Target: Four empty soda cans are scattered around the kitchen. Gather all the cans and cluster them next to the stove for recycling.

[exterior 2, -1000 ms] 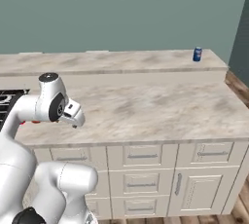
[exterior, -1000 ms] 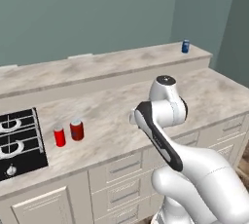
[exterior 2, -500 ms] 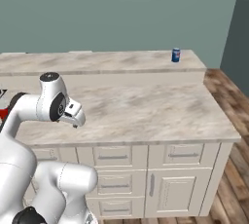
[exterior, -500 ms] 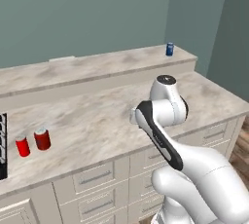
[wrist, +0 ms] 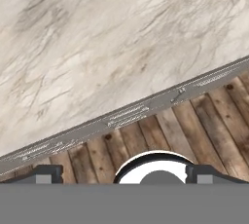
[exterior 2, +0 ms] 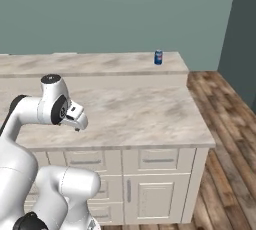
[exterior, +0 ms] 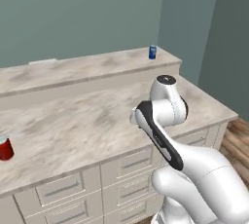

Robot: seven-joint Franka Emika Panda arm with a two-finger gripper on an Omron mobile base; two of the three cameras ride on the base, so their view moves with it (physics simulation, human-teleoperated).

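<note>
A blue soda can [exterior: 152,52] [exterior 2: 158,57] with a white band stands upright near the right end of the raised back ledge. One red soda can [exterior: 5,148] stands on the lower counter at the far left edge of the left base view. My gripper [exterior 2: 78,123] [wrist: 124,174] hangs over the counter's front part, far from both cans. It points down, and its fingertips [wrist: 48,173] stand wide apart with nothing between them. The stove is out of view.
The marble counter [exterior 2: 150,114] ends at a corner on the right, with wooden floor [exterior 2: 225,124] beyond it. The raised ledge [exterior 2: 100,65] runs along the back wall. In the hand view, the counter's front edge [wrist: 126,113] crosses above floor planks.
The base has driven to the right, so the whole scene has slid left. The stove and one red can have left the picture, and the blue can looks nearer. The gripper stays open.
</note>
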